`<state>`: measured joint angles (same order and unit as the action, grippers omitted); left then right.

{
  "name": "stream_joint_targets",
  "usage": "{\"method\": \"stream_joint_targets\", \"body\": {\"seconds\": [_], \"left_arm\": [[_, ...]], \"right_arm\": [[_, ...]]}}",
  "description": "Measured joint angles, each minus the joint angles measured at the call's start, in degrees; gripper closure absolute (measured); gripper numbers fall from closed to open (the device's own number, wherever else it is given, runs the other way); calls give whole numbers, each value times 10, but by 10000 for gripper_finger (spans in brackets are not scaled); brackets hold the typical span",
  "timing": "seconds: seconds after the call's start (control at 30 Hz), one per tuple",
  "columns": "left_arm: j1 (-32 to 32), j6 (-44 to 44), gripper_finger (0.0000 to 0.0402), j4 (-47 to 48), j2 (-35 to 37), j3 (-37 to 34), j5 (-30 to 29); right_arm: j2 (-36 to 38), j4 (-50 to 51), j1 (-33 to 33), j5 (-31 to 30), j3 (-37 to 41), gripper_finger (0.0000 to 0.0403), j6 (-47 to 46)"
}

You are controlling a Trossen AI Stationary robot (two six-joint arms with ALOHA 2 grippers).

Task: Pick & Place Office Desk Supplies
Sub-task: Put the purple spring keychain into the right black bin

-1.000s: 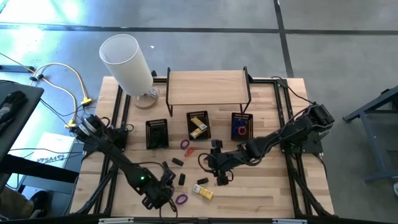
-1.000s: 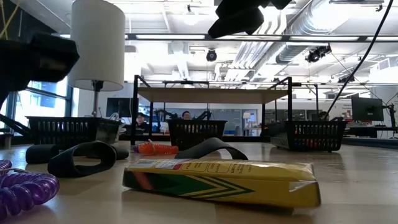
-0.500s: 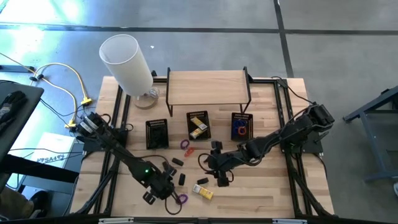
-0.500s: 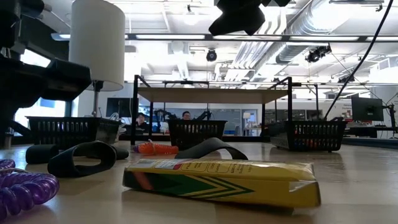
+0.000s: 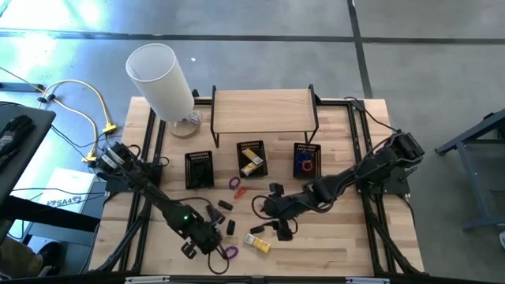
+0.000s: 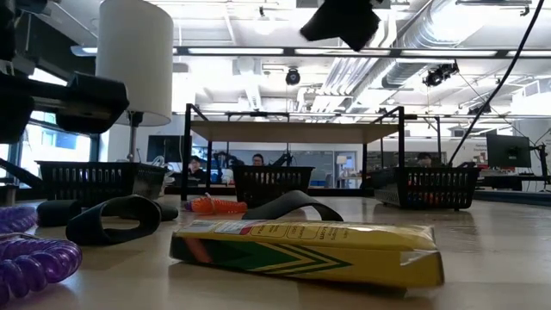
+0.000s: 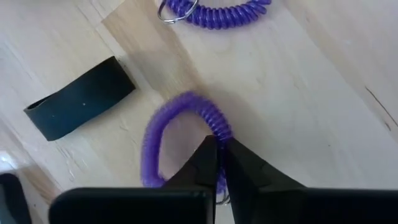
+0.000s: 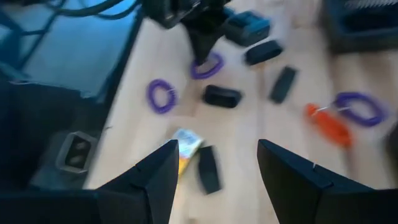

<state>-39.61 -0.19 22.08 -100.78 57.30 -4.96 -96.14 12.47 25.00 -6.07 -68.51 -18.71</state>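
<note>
The left pincer (image 7: 219, 163) has just pressed together on a purple coil band (image 7: 180, 134) on the surface (image 7: 323, 106), ready for lifting; the right pincer (image 8: 214, 180) hovers spread.

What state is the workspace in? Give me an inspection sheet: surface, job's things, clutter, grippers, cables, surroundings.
Surface: wooden table with a shelf riser at its back and three black baskets in front of the riser.
Job's things: purple coils, black bands, an orange coil and a yellow box loose on the table; some more in the baskets.
Clutter: white lamp at the back left corner.
Grippers: left gripper shut on a purple coil at the table; right gripper open, empty, above mid-table.
Cables: yellow cables off the table's left side.
Surroundings: open office hall; people far behind.
</note>
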Motion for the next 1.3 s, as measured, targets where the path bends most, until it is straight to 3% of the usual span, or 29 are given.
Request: {"method": "stream_joint_targets", "body": {"seconds": [0.2, 0.33, 0.53, 0.67, 0.87, 1.3], "left_arm": [[-15, 10, 398, 5, 54, 5, -68], [-17, 31, 399, -10, 128, 11, -90], [6, 39, 399, -144, 207, 12, -110], [34, 38, 400, -210, 207, 12, -94], [69, 8, 400, -269, 183, 12, 0], [89, -22, 400, -277, 157, 12, 7]], "right_arm": [[0, -1, 32, 47, 0, 197, -24], [0, -18, 58, 25, 0, 197, -5], [0, -29, 79, -41, 0, 197, 23], [0, -44, 78, -128, 0, 197, 25], [0, -47, 78, -266, 0, 208, 59], [0, -89, 76, -235, 0, 238, 221]]}}
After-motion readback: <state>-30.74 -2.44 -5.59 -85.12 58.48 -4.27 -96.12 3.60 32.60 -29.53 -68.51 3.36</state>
